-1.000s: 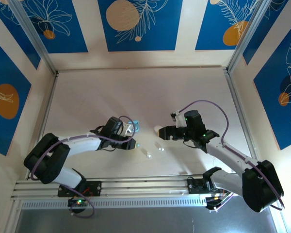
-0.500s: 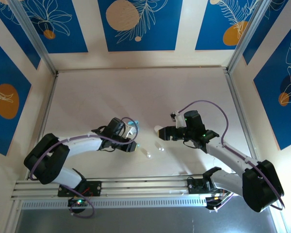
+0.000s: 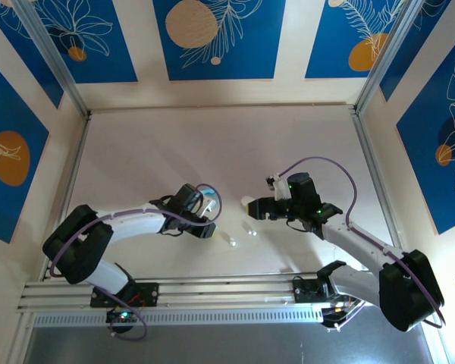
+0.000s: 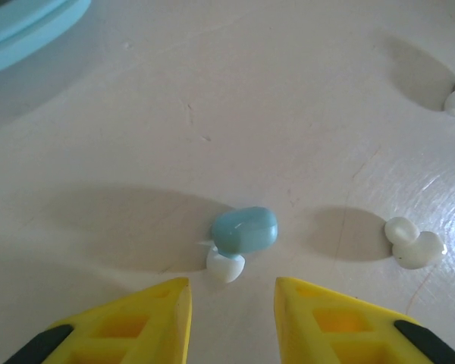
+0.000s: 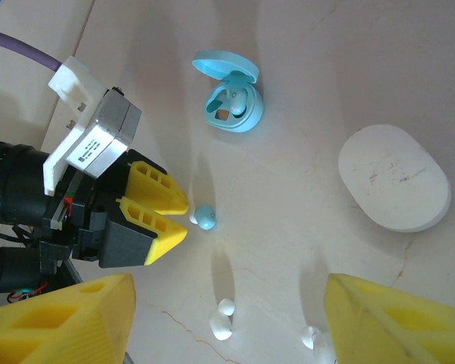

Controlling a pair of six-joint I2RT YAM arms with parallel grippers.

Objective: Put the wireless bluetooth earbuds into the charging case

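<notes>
Pale tabletop (image 3: 212, 144); blue floral wall panels (image 3: 250, 45); aluminium corner posts (image 3: 51, 57); slotted rail (image 3: 227, 292) along near edge.

- Table (image 3: 212, 144): plain pale cream.
- Walls (image 3: 250, 45): blue panels, white leaf outlines, orange and tan discs.
- Blue case (image 5: 229, 98): pale blue.
- White case (image 5: 394, 177): white.
- Blue earbud (image 4: 244, 230): pale blue, white tip.
- White earbud (image 4: 414, 244): glossy white.
- Left gripper (image 4: 231, 292), right gripper (image 5: 229, 288): yellow.
- Cable (image 5: 19, 44): purple.

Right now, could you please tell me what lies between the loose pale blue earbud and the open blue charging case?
Nothing: in the right wrist view, the table between the loose pale blue earbud and the open blue charging case is bare.
</notes>
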